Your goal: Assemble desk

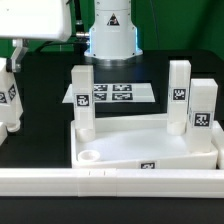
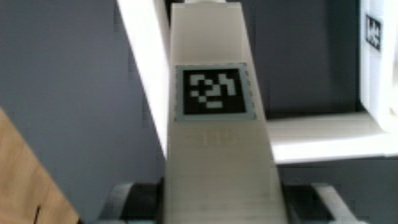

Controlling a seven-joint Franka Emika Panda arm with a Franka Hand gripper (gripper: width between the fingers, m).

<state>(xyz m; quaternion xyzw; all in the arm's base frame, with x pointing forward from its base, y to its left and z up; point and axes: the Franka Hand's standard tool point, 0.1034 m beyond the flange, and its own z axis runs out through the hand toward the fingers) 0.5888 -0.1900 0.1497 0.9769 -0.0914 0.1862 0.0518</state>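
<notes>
A marker board with several black-and-white tags lies flat on the black table at upper centre. A long white border rail crosses the lower frame.

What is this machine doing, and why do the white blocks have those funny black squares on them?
It is a robot arm building a small desk. One picture comes from a camera watching the table. The other comes from a camera on the robot's wrist.

On the dark table lies the white desk top, upside down like a tray. Three legs already stand in it. Behind it lies the flat marker board. The black squares are tags, which probably help cameras find each part.

The wrist picture shows the gripper holding another leg between its two fingers. In the watching picture, that leg is at the left edge.
</notes>
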